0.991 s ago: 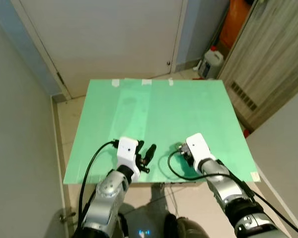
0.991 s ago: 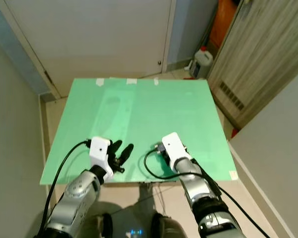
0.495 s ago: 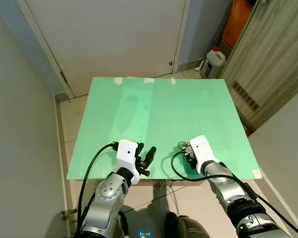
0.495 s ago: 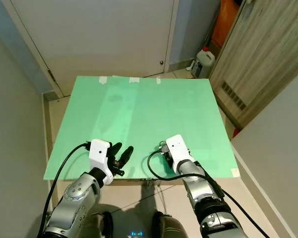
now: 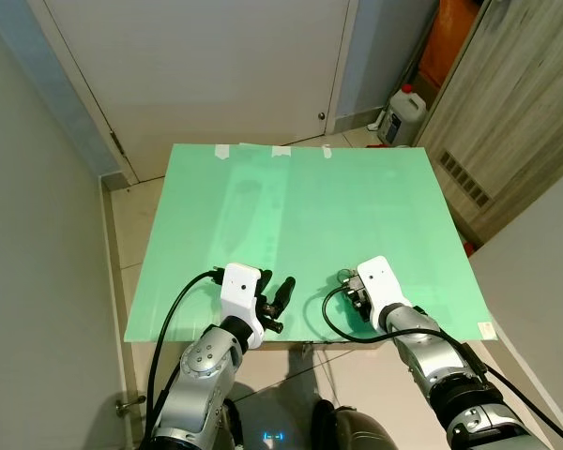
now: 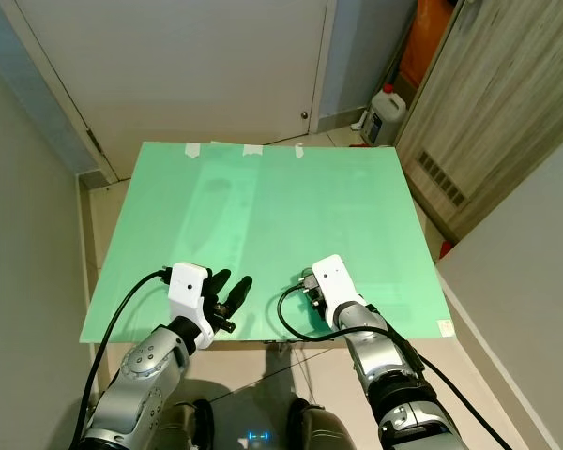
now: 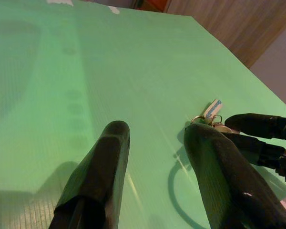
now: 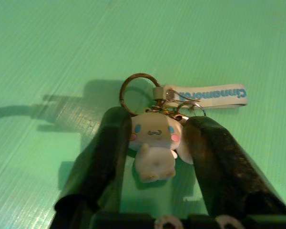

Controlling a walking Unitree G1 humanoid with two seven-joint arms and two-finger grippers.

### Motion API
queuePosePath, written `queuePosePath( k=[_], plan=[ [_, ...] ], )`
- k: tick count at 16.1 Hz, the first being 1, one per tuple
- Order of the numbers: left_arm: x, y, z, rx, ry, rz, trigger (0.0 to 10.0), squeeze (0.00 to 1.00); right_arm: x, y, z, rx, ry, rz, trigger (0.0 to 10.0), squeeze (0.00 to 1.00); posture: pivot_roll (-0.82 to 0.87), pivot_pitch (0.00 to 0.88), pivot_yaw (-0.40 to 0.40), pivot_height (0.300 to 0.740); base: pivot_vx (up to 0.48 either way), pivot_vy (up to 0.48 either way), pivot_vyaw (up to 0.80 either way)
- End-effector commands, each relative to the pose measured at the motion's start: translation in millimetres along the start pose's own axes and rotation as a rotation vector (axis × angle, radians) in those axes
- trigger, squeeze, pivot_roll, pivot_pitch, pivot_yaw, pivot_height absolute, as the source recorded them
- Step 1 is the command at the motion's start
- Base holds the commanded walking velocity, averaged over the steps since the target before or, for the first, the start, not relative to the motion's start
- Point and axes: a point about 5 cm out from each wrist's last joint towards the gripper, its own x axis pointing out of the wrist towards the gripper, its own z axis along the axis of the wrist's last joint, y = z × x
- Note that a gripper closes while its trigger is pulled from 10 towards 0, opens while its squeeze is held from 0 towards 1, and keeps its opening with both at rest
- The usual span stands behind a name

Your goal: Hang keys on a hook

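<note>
A green corrugated board (image 5: 291,216) lies flat before the robot, with strips of pale tape (image 5: 278,152) along its far edge. The right gripper (image 8: 155,138) rests low on the near part of the board, its two black fingers (image 8: 102,152) spread on either side of a keychain (image 8: 155,143). The keychain consists of a small white plush-style character figure, a brass ring (image 8: 138,90) and a white strap with blue lettering (image 8: 209,93); it lies on the board between the fingers, close to both, though whether the pads actually press on the figure cannot be told. The left gripper (image 5: 278,298) sits at the near edge of the board, to the left of the right gripper and apart from it, fingers (image 7: 102,162) spread and holding nothing. Beyond the board stand a closed white door (image 5: 206,66), a white plastic jug (image 5: 401,114) on the floor, and a wood-grain cabinet (image 5: 516,122) to the right.
</note>
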Motion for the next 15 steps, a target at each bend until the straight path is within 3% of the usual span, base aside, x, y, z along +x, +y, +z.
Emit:
queuePosePath(
  k=[1, 4, 5, 6, 7, 8, 12, 15],
  plan=[
    [3.6, -6.8, 5.0, -0.01, -0.019, -0.016, 10.0, 0.0, -2.3, -1.7, -10.5, 0.011, 0.051, -0.008, 0.0, 0.0, 0.05, 0.198, -0.021, 0.74, 0.0, 0.0, 0.0],
    [4.4, -6.4, 6.6, -0.01, -0.025, -0.013, 10.0, 0.0, -1.7, -2.7, -5.1, 0.027, 0.032, -0.011, 0.0, 0.0, 0.05, 0.196, -0.022, 0.74, 0.0, 0.0, 0.0],
    [4.7, -6.6, 6.9, -0.01, -0.026, -0.014, 10.0, 0.0, -1.3, -1.5, 2.8, 0.057, -0.018, 0.004, 0.1, 0.0, 0.05, 0.196, -0.022, 0.74, 0.0, 0.0, 0.0],
    [5.0, -6.8, 6.9, -0.01, -0.026, -0.014, 10.0, 0.0, -1.3, -1.5, 6.6, 0.071, -0.043, 0.008, 2.2, 0.0, 0.05, 0.194, -0.023, 0.74, 0.0, 0.0, 0.0],
    [5.5, -7.1, 7.1, -0.009, -0.027, -0.016, 10.0, 0.0, -2.6, -3.8, 11.3, 0.076, -0.069, 0.007, 10.0, 0.14, 0.05, 0.194, -0.023, 0.74, 0.0, 0.0, 0.0],
    [5.6, -7.1, 7.2, -0.01, -0.028, -0.017, 10.0, 0.0, -3.2, -5.8, 9.1, 0.06, -0.055, -0.001, 10.0, 1.0, 0.05, 0.194, -0.023, 0.74, 0.0, 0.0, 0.0],
    [5.5, -10.5, 5.7, -0.017, -0.029, -0.02, 10.0, 0.0, -10.3, -17.2, -4.3, 0.047, -0.014, -0.031, 10.0, 1.0, 0.04, 0.203, -0.031, 0.74, 0.0, 0.0, 0.0],
    [4.5, -10.1, 4.8, -0.018, -0.026, -0.018, 10.0, 0.0, -13.7, -10.5, -10.8, 0.013, -0.006, 0.038, 10.0, 1.0, 0.04, 0.206, -0.031, 0.74, 0.0, 0.0, 0.0]
  ],
)
